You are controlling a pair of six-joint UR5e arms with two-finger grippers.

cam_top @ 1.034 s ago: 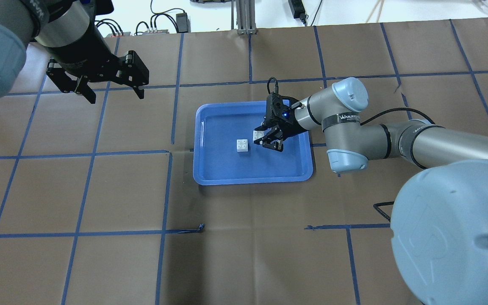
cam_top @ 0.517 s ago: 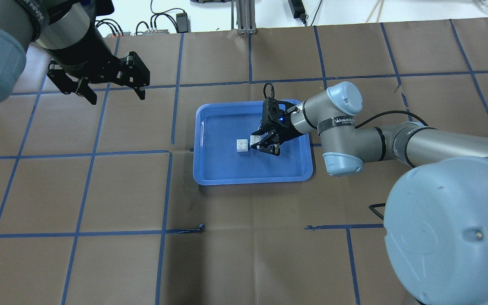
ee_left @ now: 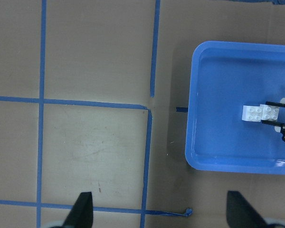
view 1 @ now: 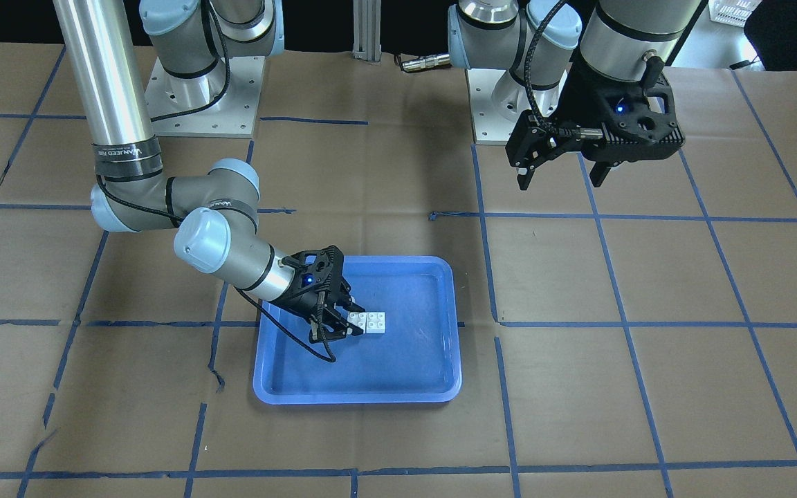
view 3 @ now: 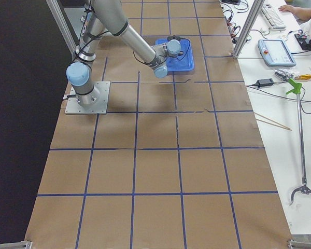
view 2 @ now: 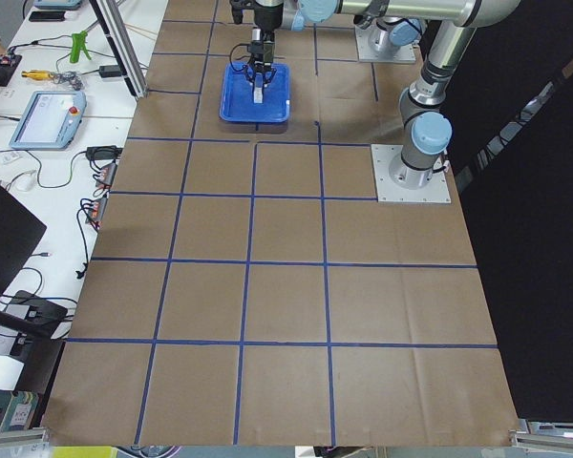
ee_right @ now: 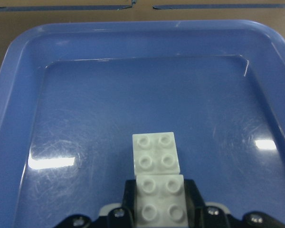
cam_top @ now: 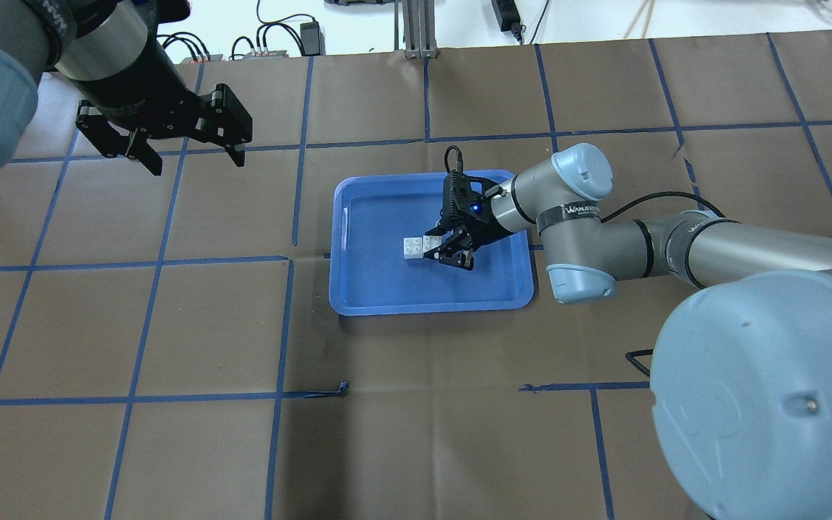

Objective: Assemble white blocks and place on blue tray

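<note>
The right gripper has its fingers clamped on one white block, studs up, low inside the blue tray. It sits edge to edge with the other white block on the tray floor. The left gripper hangs over the table, well apart, fingers spread wide and holding nothing.

We saw right gripper low, arm outstretched, clamped on white block; left gripper held high, jaws spread wide.
</note>
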